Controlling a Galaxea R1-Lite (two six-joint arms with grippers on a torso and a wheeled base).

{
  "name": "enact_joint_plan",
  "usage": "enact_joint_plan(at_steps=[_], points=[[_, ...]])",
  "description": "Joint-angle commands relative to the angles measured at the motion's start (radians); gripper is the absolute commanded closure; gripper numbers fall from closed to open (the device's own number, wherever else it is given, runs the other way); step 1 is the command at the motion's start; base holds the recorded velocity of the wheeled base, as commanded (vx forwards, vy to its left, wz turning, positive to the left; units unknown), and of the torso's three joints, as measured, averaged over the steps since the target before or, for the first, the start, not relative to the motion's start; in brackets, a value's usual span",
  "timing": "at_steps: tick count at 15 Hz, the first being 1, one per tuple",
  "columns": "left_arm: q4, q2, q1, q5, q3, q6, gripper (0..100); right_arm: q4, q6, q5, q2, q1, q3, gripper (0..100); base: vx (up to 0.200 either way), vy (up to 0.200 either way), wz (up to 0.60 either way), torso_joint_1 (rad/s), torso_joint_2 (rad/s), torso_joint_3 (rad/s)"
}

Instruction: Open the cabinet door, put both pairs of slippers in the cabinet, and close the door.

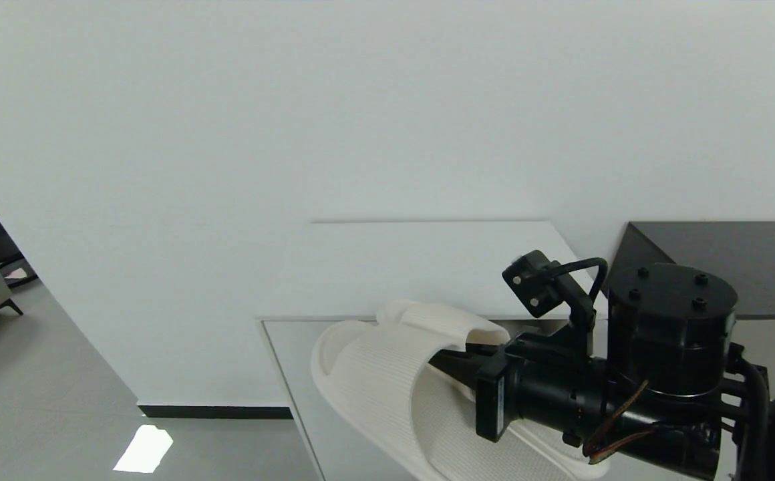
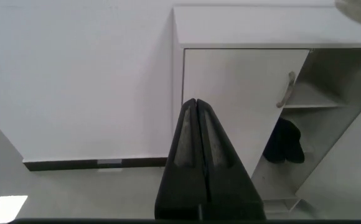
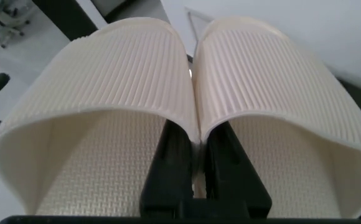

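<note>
My right gripper [image 3: 193, 163] is shut on a pair of white ribbed slippers [image 3: 137, 87], pinching their two inner edges together. In the head view the white slippers [image 1: 374, 381] hang at the right gripper [image 1: 457, 357], in front of the white cabinet top [image 1: 427, 267]. The cabinet [image 2: 243, 31] stands open in the left wrist view, with a door panel [image 2: 236, 106] bearing a metal handle [image 2: 286, 90]. A dark pair of slippers [image 2: 285, 144] lies inside, below a shelf [image 2: 314, 98]. My left gripper [image 2: 196, 134] is shut with nothing in it, well back from the cabinet front.
A plain white wall [image 1: 227, 133] runs behind and beside the cabinet, with a dark skirting strip [image 1: 214, 412] at the floor. A dark surface [image 1: 748, 260] lies to the right of the cabinet top. Grey floor [image 1: 40, 401] stretches off to the left.
</note>
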Motion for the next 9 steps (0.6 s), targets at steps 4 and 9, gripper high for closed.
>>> enact_joint_plan(at_steps=[4, 9], points=[[0.0, 0.001, 0.0, -0.001, 0.0, -0.001, 100, -0.066, -0.045, 0.037, 0.007, -0.003, 0.056, 100, -0.1, 0.0, 0.0, 0.002, 0.0, 0.0], [0.0, 0.001, 0.0, -0.001, 0.0, -0.001, 100, -0.064, -0.075, 0.042, 0.004, -0.003, 0.078, 100, -0.08, 0.0, 0.0, 0.004, 0.0, 0.002]])
